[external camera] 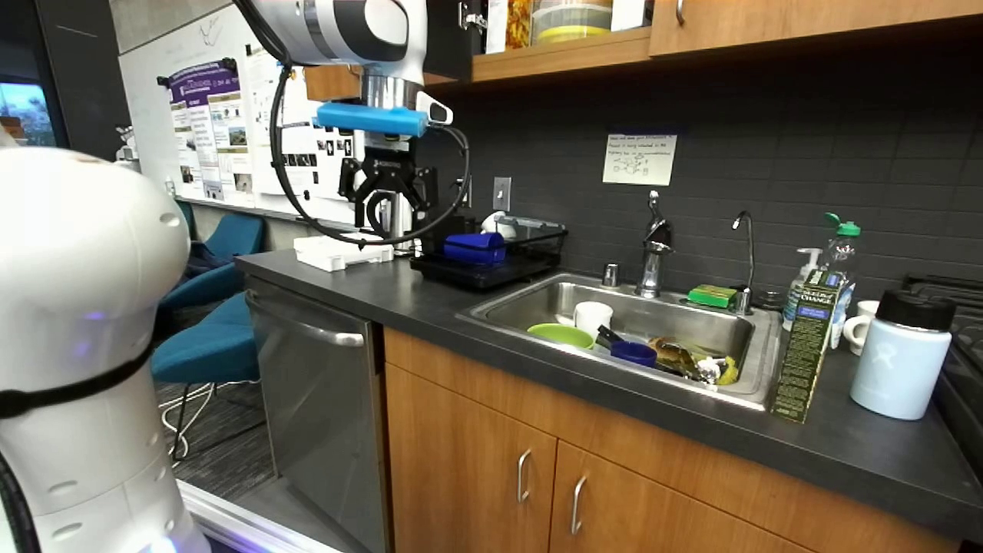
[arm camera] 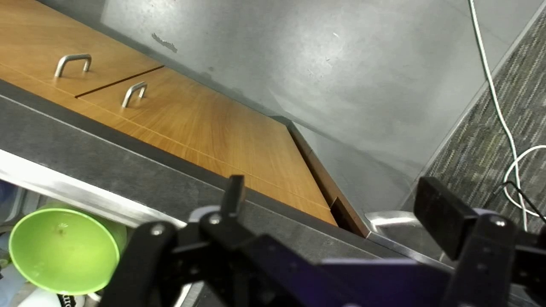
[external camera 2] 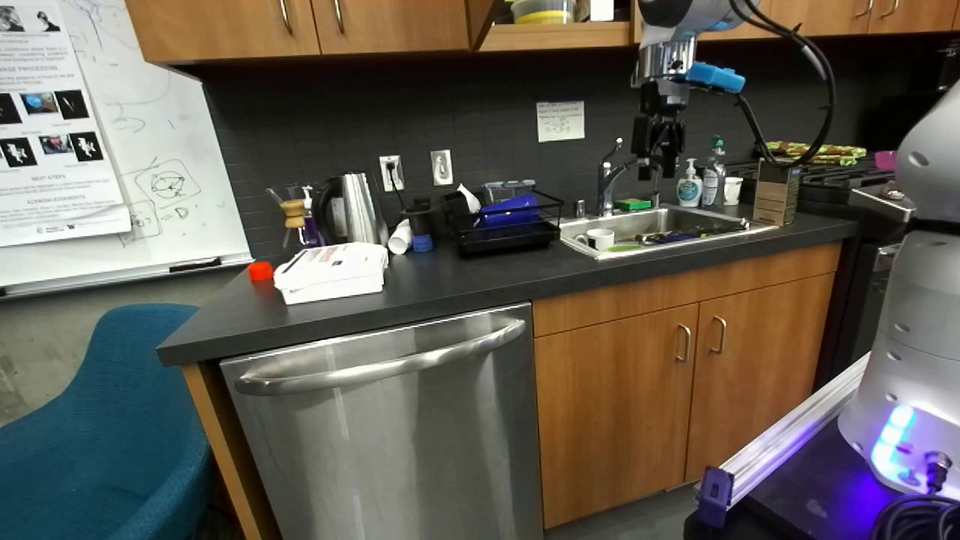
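My gripper (arm camera: 337,204) is open, with nothing between its fingers in the wrist view. It points down and hangs in the air above the counter (arm camera: 170,183) near the sink, apart from all objects; it shows in both exterior views (external camera: 392,219) (external camera 2: 658,161). The steel sink (external camera: 699,326) holds a green bowl (external camera: 561,334), a white mug (external camera: 593,316), a dark blue cup (external camera: 633,353) and other dishes. The green bowl (arm camera: 64,251) lies at the lower left in the wrist view. The white mug also shows in an exterior view (external camera 2: 600,238).
A black dish rack (external camera 2: 506,240) with a blue cup (external camera 2: 510,211) stands beside the sink. A faucet (external camera: 653,261) rises behind it. A carton (external camera: 806,346) and a pale blue bottle (external camera: 902,369) stand to one side. A white box (external camera 2: 330,274) and kettle (external camera 2: 364,210) stand farther along.
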